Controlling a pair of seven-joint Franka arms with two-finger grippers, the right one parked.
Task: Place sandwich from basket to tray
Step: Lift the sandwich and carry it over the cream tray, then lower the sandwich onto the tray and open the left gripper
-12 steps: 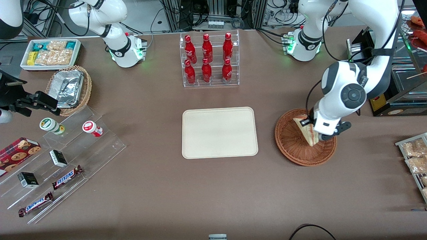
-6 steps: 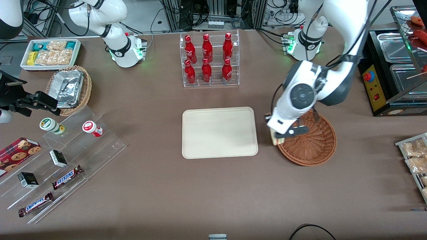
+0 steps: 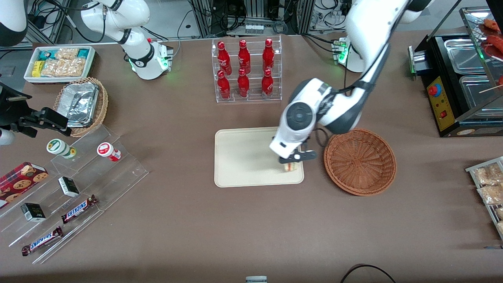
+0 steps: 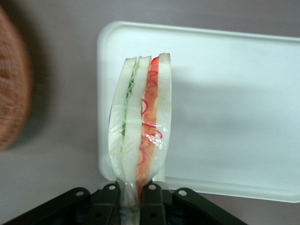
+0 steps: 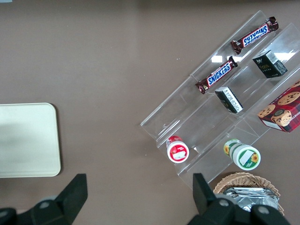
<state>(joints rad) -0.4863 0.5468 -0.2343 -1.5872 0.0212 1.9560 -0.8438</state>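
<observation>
My left gripper (image 3: 291,162) (image 4: 131,194) is shut on the sandwich (image 4: 140,122), a wrapped white-bread wedge with green and red filling. It holds the sandwich above the tray's corner nearest the basket. In the front view only the sandwich's lower tip (image 3: 290,167) shows under the wrist. The cream tray (image 3: 243,157) (image 4: 234,112) lies at the table's middle with nothing resting on it. The reddish-brown wicker basket (image 3: 359,161) (image 4: 11,93) stands beside the tray, toward the working arm's end, with nothing in it.
A clear rack of red bottles (image 3: 245,70) stands farther from the front camera than the tray. Toward the parked arm's end are a stepped acrylic stand with snack bars (image 3: 78,208), a tan basket of foil trays (image 3: 80,104) and a white snack bin (image 3: 59,63).
The left arm has carried the sandwich out of the basket and sideways to above the tray's corner. The basket now holds nothing.
</observation>
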